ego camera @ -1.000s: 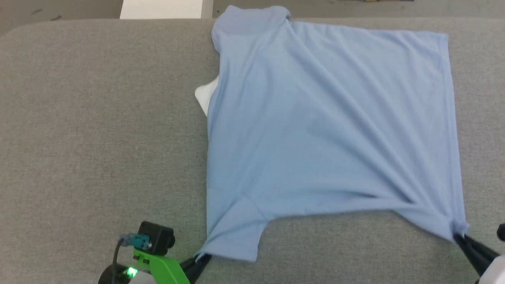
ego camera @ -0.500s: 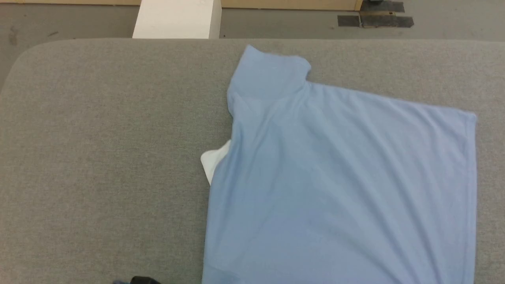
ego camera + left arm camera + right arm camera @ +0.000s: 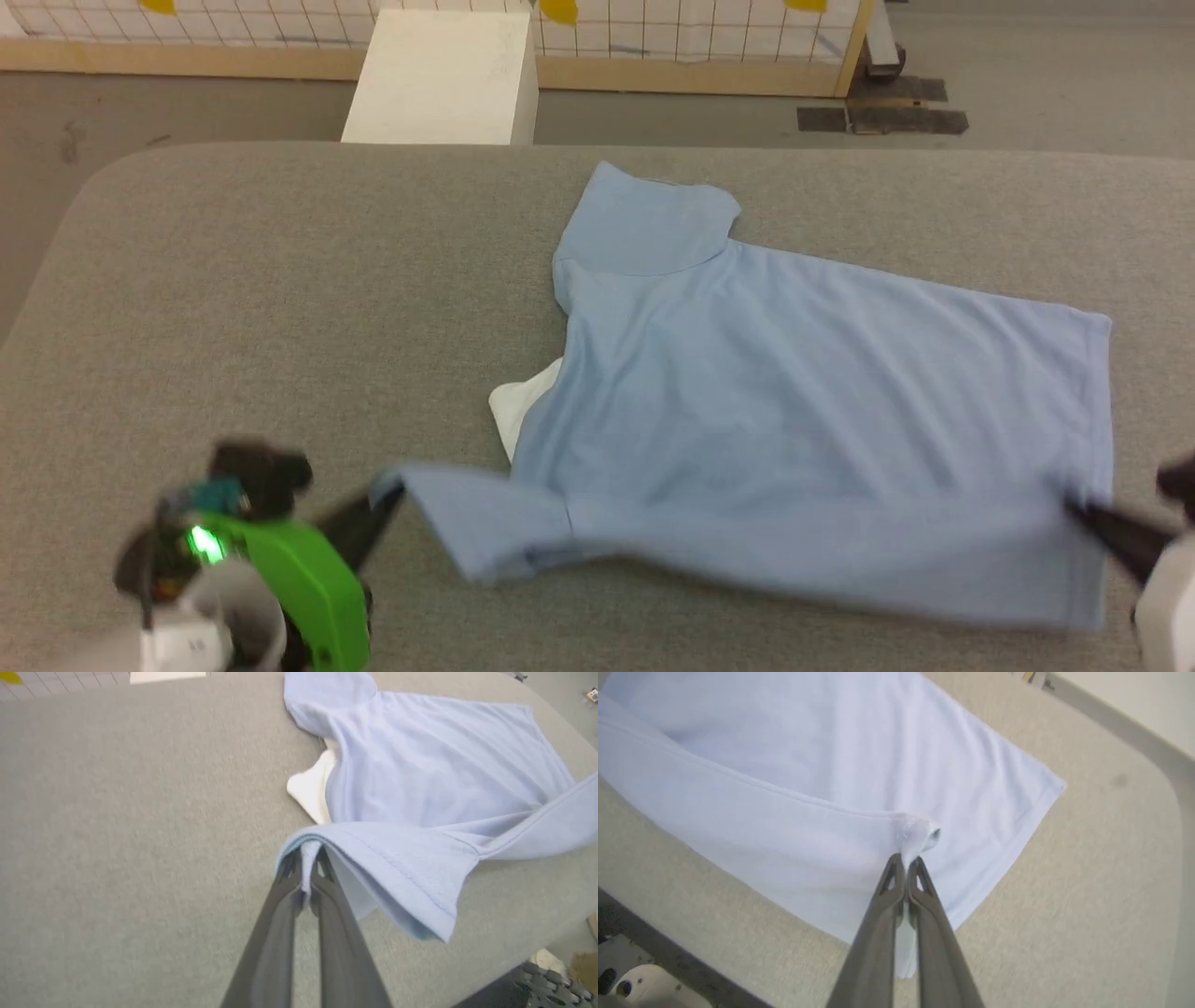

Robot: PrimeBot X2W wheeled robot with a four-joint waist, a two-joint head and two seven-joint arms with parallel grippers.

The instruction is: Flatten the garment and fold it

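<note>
Lying toward 3 o'clock on the grey table (image 3: 261, 280), the light blue garment (image 3: 803, 392) has its near edge raised taut, with a white panel (image 3: 516, 408) at its 9 o'clock. The left gripper (image 3: 385, 495) clamps the sleeve at 8 o'clock, and the right gripper (image 3: 1074, 509) clamps the hem corner at 4 o'clock.

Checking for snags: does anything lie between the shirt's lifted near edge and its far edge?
Nothing visible does. The left gripper and right gripper are each shut on the garment at its near edge. The fabric beyond them lies bare on the table. The white panel at its side belongs to the garment.
</note>
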